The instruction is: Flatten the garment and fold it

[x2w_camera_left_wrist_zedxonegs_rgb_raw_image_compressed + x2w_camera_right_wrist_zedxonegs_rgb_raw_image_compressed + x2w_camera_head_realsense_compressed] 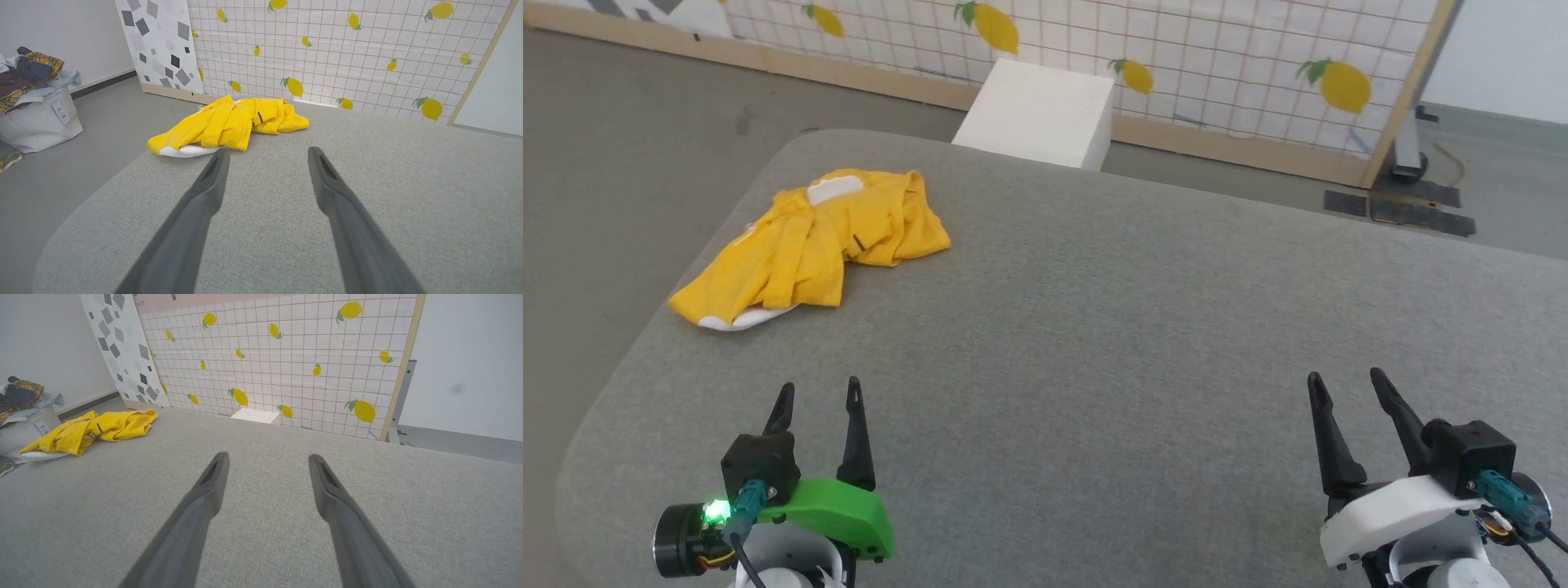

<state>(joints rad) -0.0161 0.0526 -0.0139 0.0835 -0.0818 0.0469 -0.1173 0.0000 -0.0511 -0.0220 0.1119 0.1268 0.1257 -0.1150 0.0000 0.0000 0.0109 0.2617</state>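
Far to the left, on the grey floor beside the table, a pale fabric laundry bag (39,122) stands heaped with mixed clothes, among them a checked piece. Next comes the bright yellow cotton T-shirt (809,245), lying crumpled in a loose heap on the grey fabric-covered table (1094,310) near its far left rounded corner. A white patch peeks out at its near end and another at its far end, and a short black stripe shows among the folds. No finger touches it. The left gripper (819,385), on a green wrist shell with a lit green lamp, hovers over the near left part of the table with its two long dark fingers spread apart and nothing between them. The T-shirt lies ahead of it and a little to its left. Beyond the table's far edge, a plain white box (1037,114) sits on the floor against a white grid-patterned panel printed with yellow lemons (1225,57). At the near right, the right gripper (1344,376), on a white wrist shell, is likewise spread wide and empty above bare cloth, well apart from the T-shirt.
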